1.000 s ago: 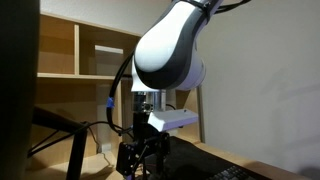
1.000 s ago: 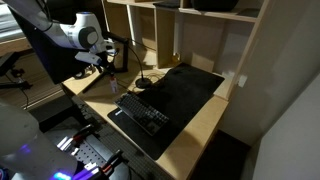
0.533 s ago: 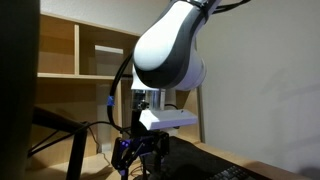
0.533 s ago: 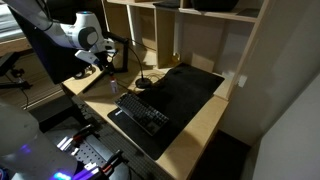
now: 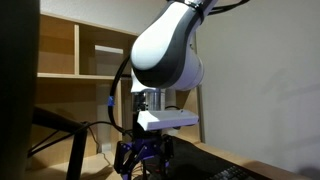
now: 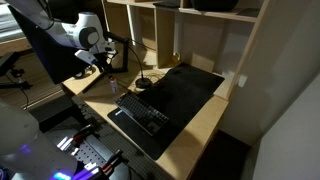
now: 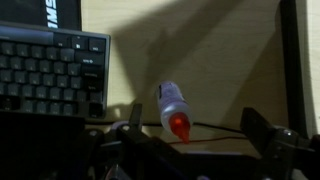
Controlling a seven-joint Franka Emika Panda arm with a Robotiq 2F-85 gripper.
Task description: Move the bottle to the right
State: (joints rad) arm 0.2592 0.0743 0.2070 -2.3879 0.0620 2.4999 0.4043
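A small white bottle (image 7: 171, 103) with a red cap stands on the wooden desk; seen from above in the wrist view, it lies between my fingers, nearer the left one. It also shows as a small bottle (image 6: 114, 88) near the desk's edge in an exterior view. My gripper (image 7: 197, 128) is open and above the bottle, with both dark fingers (image 7: 258, 127) spread wide and clear of it. In both exterior views the gripper (image 6: 108, 63) (image 5: 141, 160) hangs over the desk corner. A thin cable runs across the desk under the cap.
A black keyboard (image 7: 50, 70) (image 6: 142, 117) lies beside the bottle. A large black mat (image 6: 185, 88) covers the desk's middle. Wooden shelves (image 6: 170, 30) (image 5: 90, 55) stand behind the desk. A small round stand (image 6: 143, 82) sits near the bottle.
The gripper has turned slightly in place over the desk. The bottle has not moved.
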